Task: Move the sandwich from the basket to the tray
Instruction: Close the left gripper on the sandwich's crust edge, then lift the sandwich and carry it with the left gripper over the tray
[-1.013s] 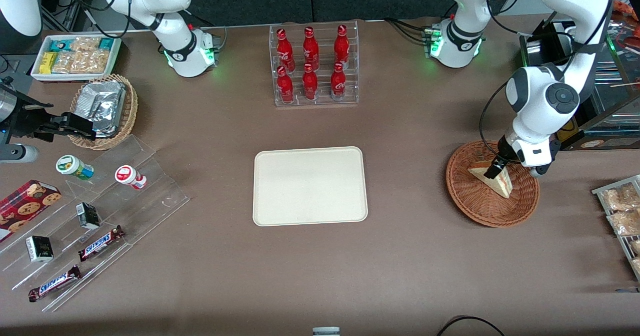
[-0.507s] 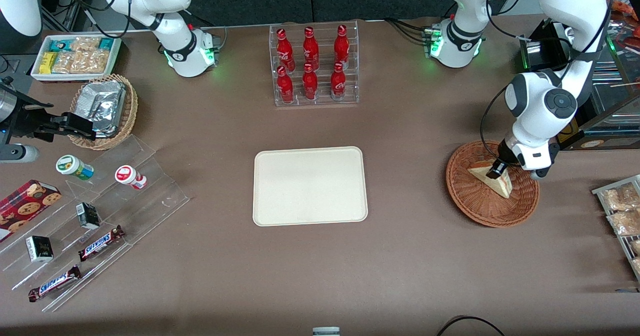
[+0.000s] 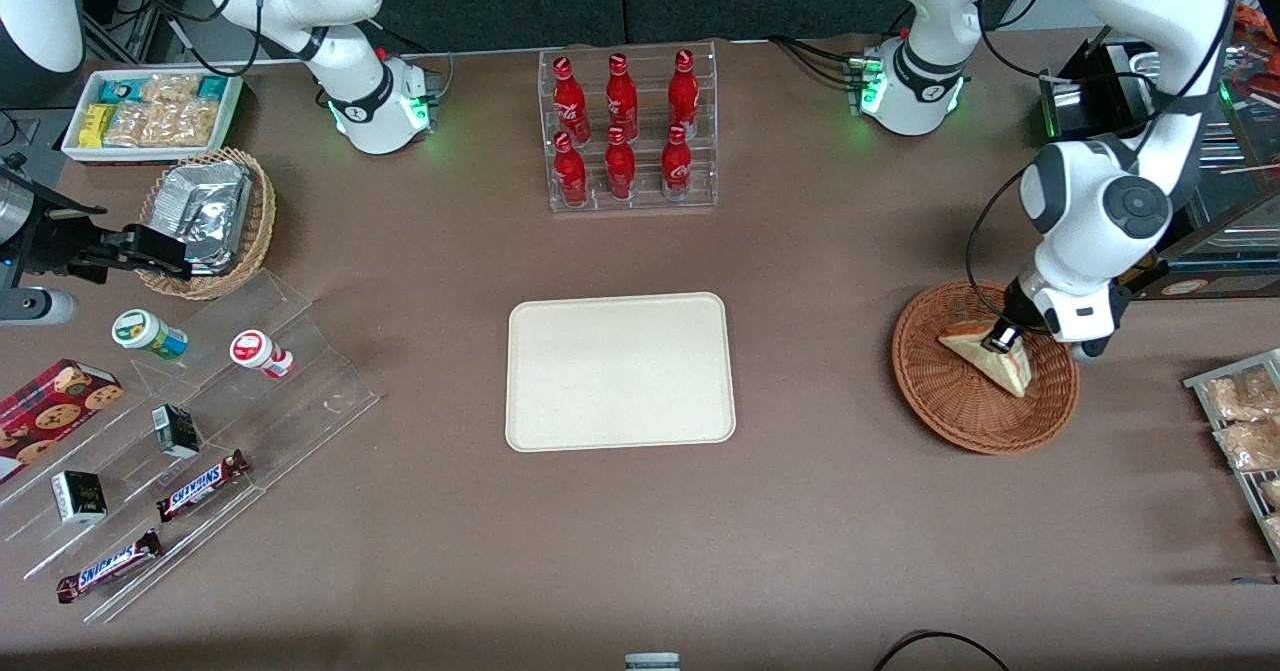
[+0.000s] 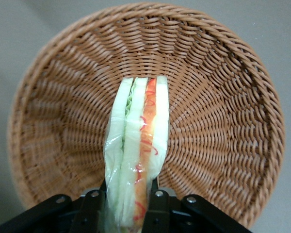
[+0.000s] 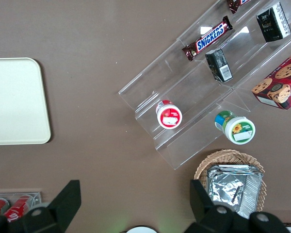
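Gripper [image 4: 128, 206] clamps the sandwich [image 4: 136, 155] inside the basket [image 4: 223, 97], tray [image 3: 620, 371] bare

Even, bright overhead light (soft short shadows), sharp focus, slight glare on acrylic.

White arm with grey joint caps, black gripper [image 3: 1003, 339], seemingly black cable

A robot lab staged as a snack shop: 2 Franka arms bolted to a brown table [image 3: 820, 511], 6 cola bottles [image 3: 622, 129] racked, Snickers bars [image 3: 203, 484] on acrylic steps.

The gripper [image 3: 1003, 336] sits over the basket [image 3: 960, 421].
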